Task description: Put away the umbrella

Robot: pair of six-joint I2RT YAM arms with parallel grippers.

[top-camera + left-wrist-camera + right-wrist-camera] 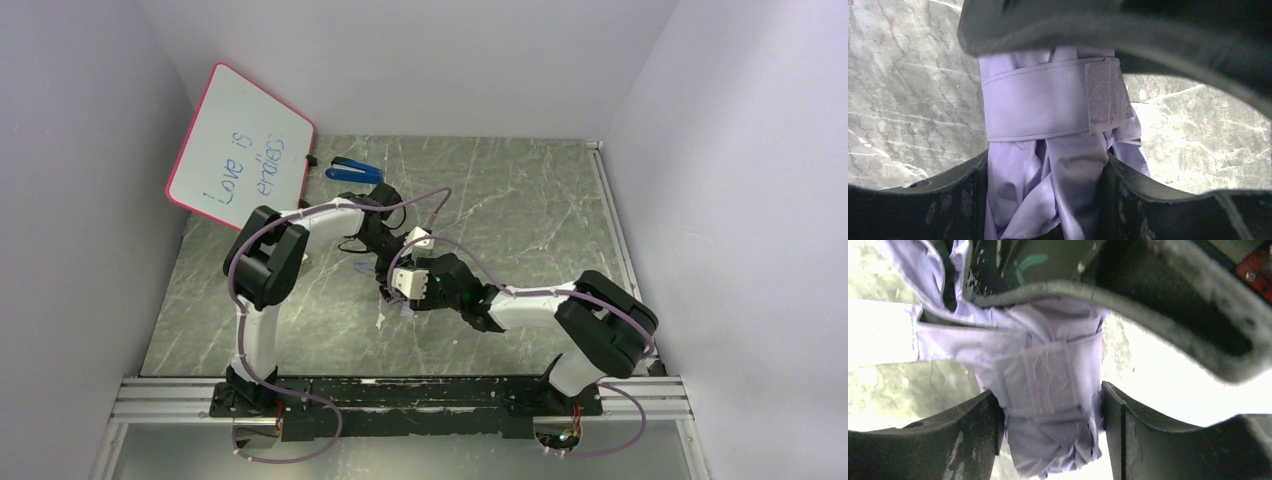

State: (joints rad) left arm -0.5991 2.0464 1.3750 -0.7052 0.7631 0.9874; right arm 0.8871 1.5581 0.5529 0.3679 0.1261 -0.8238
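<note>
**Q.** Where was the umbrella, and what held it?

**A.** Left wrist view: the umbrella [1048, 165] was a rolled lilac bundle. The left claw [1045, 200] was clamped on its loose folds, just below the strap [1033, 107], which was wound round the bundle and closed by a tab [1105, 95]. Right wrist view: the right claw [1050, 435] was opening around the same bundle, with a pad beside each flank, at the level of the strap. Top view: both claws met over the middle of the table [520, 210], and the umbrella was almost hidden beneath them. Whether it rested on the table or hung clear could not be told.

**Q.** How would it likely handle?

**A.** Probably as a light load. The fabric looked soft and slick, so it could slide over the stiffer core inside. The thin ribs would bend under a hard squeeze.

**Q.** Where was the best hold?

**A.** At the strapped band, where the cloth was bound tight and a grip would reach the core. The loose folds below would give and creep.

**Q.** What lay beyond?

**A.** A blue tool [355, 170] and a board [240, 145] stood at the far left, well apart from the claws. Neither seemed to belong to the job.
</note>
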